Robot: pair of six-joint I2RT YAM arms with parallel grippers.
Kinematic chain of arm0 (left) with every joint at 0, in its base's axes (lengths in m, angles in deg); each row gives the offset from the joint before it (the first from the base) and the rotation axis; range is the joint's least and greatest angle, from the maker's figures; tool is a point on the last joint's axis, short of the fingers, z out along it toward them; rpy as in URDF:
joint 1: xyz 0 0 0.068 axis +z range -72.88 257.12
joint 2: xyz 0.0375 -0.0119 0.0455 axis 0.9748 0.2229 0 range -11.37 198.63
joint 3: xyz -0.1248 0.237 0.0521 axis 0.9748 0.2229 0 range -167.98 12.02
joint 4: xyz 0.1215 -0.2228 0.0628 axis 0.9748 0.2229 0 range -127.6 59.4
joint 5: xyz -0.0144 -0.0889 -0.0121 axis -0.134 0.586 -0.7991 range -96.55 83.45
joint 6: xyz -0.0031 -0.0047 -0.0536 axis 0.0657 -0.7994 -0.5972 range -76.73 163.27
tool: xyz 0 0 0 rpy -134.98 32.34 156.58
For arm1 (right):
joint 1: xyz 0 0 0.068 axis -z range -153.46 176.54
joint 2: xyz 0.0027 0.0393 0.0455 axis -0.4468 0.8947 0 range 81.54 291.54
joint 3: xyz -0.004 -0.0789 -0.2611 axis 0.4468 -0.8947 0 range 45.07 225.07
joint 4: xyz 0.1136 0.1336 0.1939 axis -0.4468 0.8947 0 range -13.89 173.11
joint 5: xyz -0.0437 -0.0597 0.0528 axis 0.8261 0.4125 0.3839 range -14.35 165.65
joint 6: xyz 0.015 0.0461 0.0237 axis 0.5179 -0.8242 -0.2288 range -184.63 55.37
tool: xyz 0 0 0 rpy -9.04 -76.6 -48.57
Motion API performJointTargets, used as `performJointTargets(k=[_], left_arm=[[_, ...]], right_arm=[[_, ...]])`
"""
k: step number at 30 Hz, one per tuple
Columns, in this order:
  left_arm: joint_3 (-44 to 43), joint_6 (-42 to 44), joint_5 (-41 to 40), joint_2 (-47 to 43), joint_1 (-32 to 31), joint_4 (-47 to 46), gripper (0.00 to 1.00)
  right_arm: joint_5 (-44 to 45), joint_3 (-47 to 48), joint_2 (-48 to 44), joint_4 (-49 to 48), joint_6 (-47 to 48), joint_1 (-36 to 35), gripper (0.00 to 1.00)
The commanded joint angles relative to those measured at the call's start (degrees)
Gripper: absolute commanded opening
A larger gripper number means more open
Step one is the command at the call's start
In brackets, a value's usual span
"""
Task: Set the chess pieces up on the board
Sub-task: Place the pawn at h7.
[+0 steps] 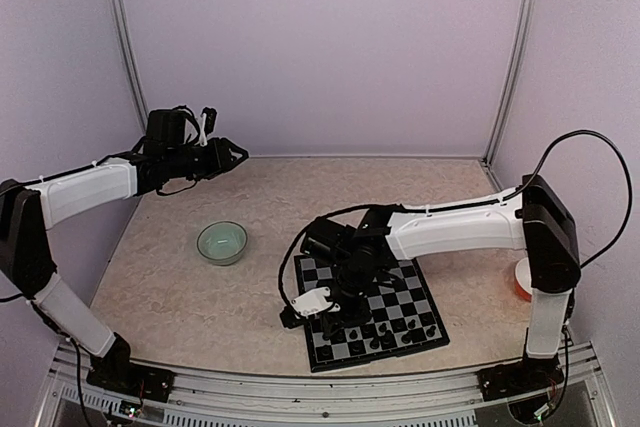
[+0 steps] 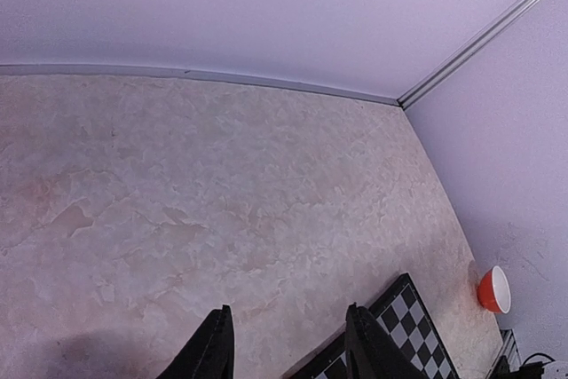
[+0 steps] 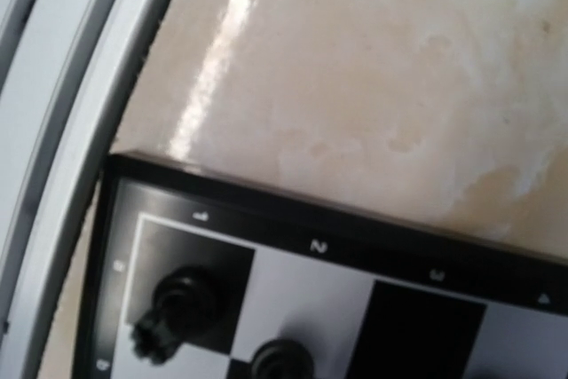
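The board (image 1: 402,292) lies at the front right of the table. Several black chess pieces (image 1: 400,328) stand on its front rows. My right gripper (image 1: 333,321) hangs low over the board's front left part; its fingers are hidden under the wrist, and none show in the right wrist view. That view shows the board's corner border (image 3: 355,237), a rook-like piece (image 3: 177,308) on the corner square and another piece (image 3: 282,363) beside it. My left gripper (image 1: 236,155) is raised at the far left, open and empty. Its fingers (image 2: 211,348) frame bare table, and a board corner (image 2: 404,312) shows.
A pale green bowl (image 1: 221,243) sits left of the board. A red bowl (image 1: 520,279) stands by the right arm's column and also shows in the left wrist view (image 2: 493,290). A metal rail (image 3: 62,130) runs close to the board's front corner.
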Motion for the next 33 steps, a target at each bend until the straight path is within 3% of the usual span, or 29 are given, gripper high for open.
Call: performJointTargets(k=[1, 11, 18, 22, 29, 33], left_arm=[[-0.86, -0.35, 1.03, 0.46, 0.41, -1.03, 0.44], [-1.00, -0.41, 1.30, 0.71, 0.43, -1.08, 0.44], [-1.02, -0.44, 1.39, 0.83, 0.47, -0.91, 0.44], [-1.17, -0.44, 1.65, 0.83, 0.45, -0.88, 0.44], [-1.25, -0.53, 2.00, 1.08, 0.47, -0.80, 0.44], [-1.26, -0.53, 1.98, 1.26, 0.45, -0.71, 0.44]], right_arm=[[-0.48, 1.79, 1.68, 0.07, -0.26, -0.73, 0.02], [-0.42, 2.89, 3.27, -0.36, -0.82, -1.52, 0.04], [-0.92, 3.39, 1.92, 0.43, -0.44, -1.35, 0.23], [-1.53, 4.31, -1.06, 2.32, 1.37, 1.20, 0.29], [3.77, 5.19, -0.82, -0.57, 0.53, 6.04, 0.29], [1.55, 7.46, 1.53, -1.32, -1.71, 8.18, 0.29]])
